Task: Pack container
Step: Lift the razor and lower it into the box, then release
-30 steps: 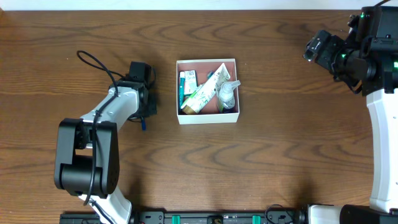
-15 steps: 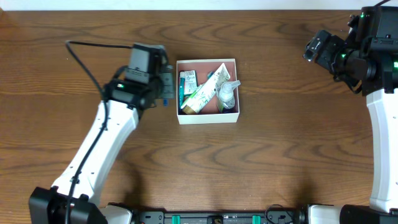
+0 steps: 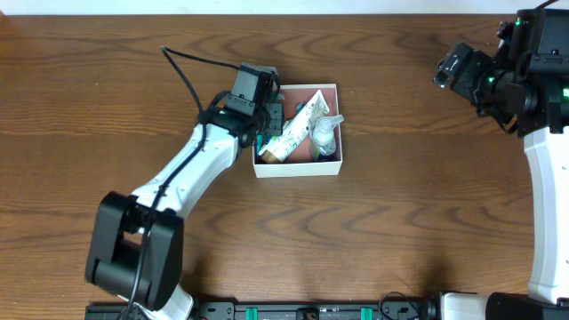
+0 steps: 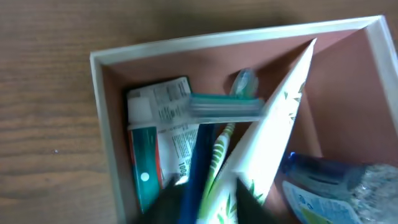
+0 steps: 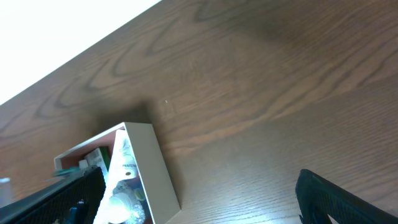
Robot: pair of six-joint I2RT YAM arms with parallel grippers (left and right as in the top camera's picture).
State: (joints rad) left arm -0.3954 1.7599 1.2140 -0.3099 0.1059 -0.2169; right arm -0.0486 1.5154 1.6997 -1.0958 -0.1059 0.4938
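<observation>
The container [image 3: 296, 172] is a shallow white-walled box with a reddish-brown floor at mid-table. It holds a green-and-white carton [image 4: 155, 140], a white tube with green leaves [image 3: 293, 124] and a clear bottle [image 3: 324, 133]. My left gripper [image 3: 269, 108] hovers over the box's left part. In the left wrist view its dark fingers [image 4: 208, 202] are shut on a blue-handled toothbrush [image 4: 200, 146], whose head [image 4: 224, 106] lies over the carton and tube. My right gripper [image 3: 455, 67] is open and empty at the far right, well away from the box [image 5: 155, 168].
Bare brown wood table surrounds the box. The left arm's black cable [image 3: 191, 76] loops above the table behind the arm. The right arm's white base column [image 3: 547, 204] stands along the right edge.
My left arm has swung from the table's left side rightward to above the container's left part, carrying the blue toothbrush. The right arm has not moved.
</observation>
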